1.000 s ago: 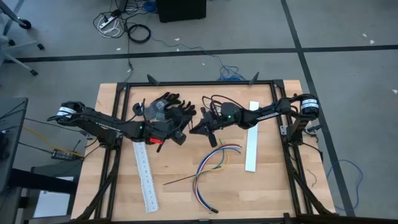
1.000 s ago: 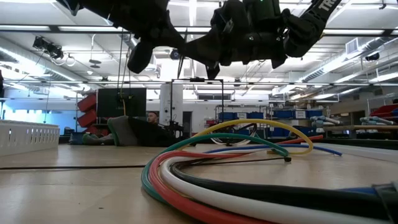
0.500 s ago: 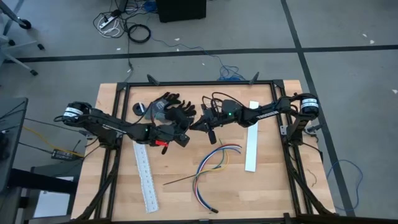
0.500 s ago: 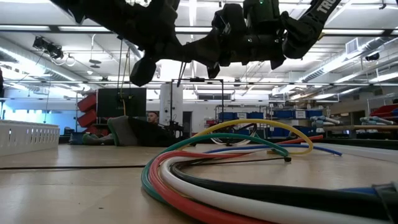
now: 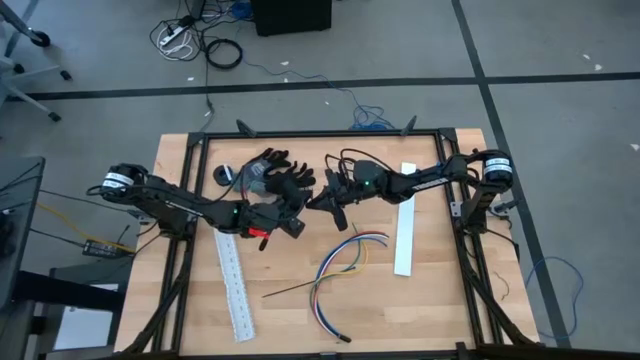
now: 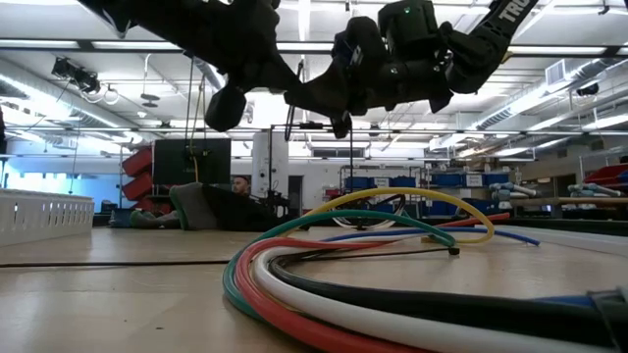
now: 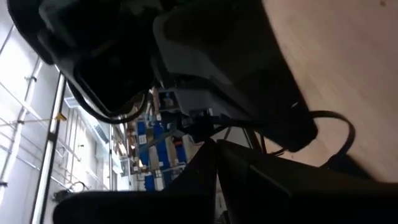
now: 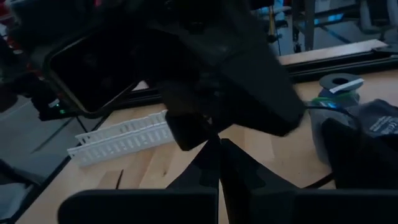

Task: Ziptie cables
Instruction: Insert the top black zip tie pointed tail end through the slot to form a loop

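Observation:
The cables (image 5: 345, 262) are a loose bundle of yellow, blue, green, red, white and black wires lying curved on the wooden table, near its near edge; they fill the foreground of the low view (image 6: 343, 245). Both grippers hang in the air over the table's middle, tips facing each other. My left gripper (image 5: 294, 214) (image 7: 216, 158) is shut; I cannot tell whether it touches anything. My right gripper (image 5: 313, 206) (image 8: 219, 152) is shut on a thin black strip (image 5: 339, 215). Neither gripper touches the cables. My right gripper holds the thin black strip at one end, level, coming from the table's right. The strip is lifted clear, and its free end (image 5: 343, 229) sticks out toward the near edge. The gripper's own body hides the exact place of contact.
Two long white strips lie flat, a slotted one left of the cables (image 5: 235, 285) and a plain one to their right (image 5: 405, 220). Black gloves (image 5: 272, 175) and a small tape roll (image 5: 222, 175) sit toward the far edge. A thin dark wire (image 5: 290, 291) lies beside the bundle.
My left gripper has moved a little toward the table's right and slightly down, closer to my right gripper. The cables have stayed where they were.

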